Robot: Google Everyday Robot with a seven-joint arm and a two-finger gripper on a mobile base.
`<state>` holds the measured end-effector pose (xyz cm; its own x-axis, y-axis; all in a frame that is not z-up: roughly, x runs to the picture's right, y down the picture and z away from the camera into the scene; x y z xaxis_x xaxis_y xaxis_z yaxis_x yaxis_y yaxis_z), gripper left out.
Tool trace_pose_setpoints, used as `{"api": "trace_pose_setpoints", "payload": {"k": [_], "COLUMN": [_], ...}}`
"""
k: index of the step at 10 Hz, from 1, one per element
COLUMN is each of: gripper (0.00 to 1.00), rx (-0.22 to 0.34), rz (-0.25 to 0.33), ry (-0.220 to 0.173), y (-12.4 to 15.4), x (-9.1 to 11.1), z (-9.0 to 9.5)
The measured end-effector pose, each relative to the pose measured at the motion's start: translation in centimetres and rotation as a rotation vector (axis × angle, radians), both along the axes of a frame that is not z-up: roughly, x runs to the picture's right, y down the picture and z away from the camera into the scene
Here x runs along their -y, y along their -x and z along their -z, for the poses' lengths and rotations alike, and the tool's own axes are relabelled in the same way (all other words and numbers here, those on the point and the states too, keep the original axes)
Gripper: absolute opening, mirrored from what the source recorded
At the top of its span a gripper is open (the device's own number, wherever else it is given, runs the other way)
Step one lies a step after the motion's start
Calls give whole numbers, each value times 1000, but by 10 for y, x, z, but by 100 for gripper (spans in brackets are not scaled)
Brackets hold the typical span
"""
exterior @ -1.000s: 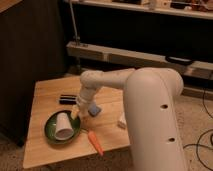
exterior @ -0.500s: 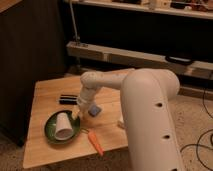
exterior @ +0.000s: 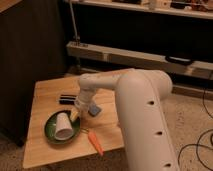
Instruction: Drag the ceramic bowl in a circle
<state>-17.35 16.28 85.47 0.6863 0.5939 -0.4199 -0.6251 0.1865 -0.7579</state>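
Wooden table [exterior: 47, 152] on speckled floor [exterior: 195, 120], dark-green ceramic bowl [exterior: 50, 128] holding white cup [exterior: 63, 126], jaws at its rim, grip unclear

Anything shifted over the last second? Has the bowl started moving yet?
Barely anything. The arm edged slightly left in view, and the gripper stays at the right rim of the ceramic bowl. The bowl has not visibly moved. The white cup inside it, the carrot, the blue object and the black object stayed put.

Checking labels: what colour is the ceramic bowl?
The ceramic bowl is dark green, camera view; the gripper is at its rim.
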Motion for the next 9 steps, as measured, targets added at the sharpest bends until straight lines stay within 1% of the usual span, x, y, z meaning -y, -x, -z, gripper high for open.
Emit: {"api": "trace_pose_setpoints", "payload": {"k": [1, 3, 4, 5, 6, 7, 9], "gripper": [34, 13, 6, 0, 0, 0, 0], "rx": [0, -11, -14, -20, -28, -35, -70], "rz": [3, 6, 4, 2, 1, -7, -21], "ry": [1, -13, -23, -37, -49, -63, -85], "y": [1, -2, -1, -3, -5, -8, -22], "x": [0, 6, 11, 18, 24, 34, 58], "z": [-1, 1, 3, 3, 2, 0, -15]}}
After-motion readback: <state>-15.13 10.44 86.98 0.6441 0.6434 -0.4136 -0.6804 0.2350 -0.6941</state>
